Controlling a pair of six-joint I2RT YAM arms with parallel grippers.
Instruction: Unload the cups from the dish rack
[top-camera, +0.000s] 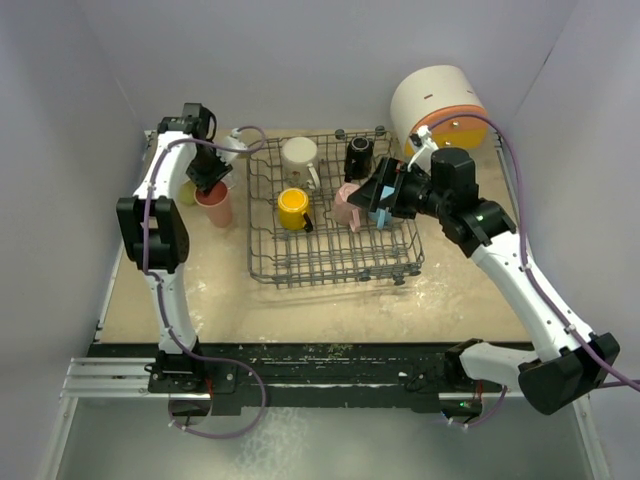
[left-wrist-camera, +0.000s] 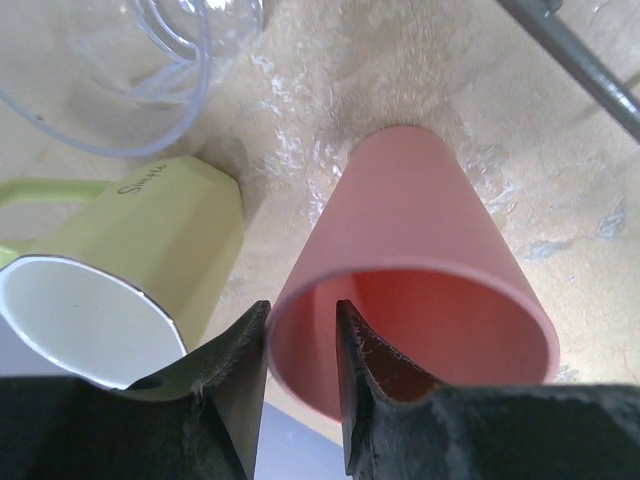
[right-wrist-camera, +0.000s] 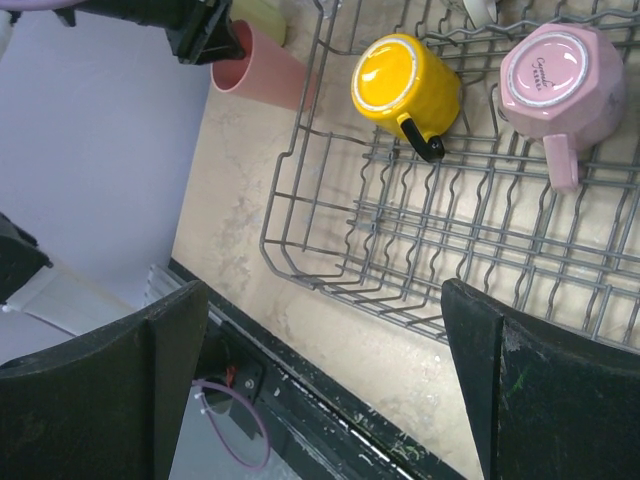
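**A:** Where is the salmon tumbler (left-wrist-camera: 420, 230)?

**B:** It stands upright on the counter (top-camera: 460, 290), left of the dish rack (top-camera: 262, 230) and just beside the yellow-green mug (left-wrist-camera: 150, 250). The left gripper (left-wrist-camera: 300, 340) straddles its rim, one finger inside, jaws slightly parted and not pinching.

**A:** How best to let go?

**B:** Probably widen a little, then lift straight up, so neither finger tips the tumbler. The right gripper (top-camera: 385, 195), spread wide and empty, hovers over the rack near the pink mug (right-wrist-camera: 560, 70).
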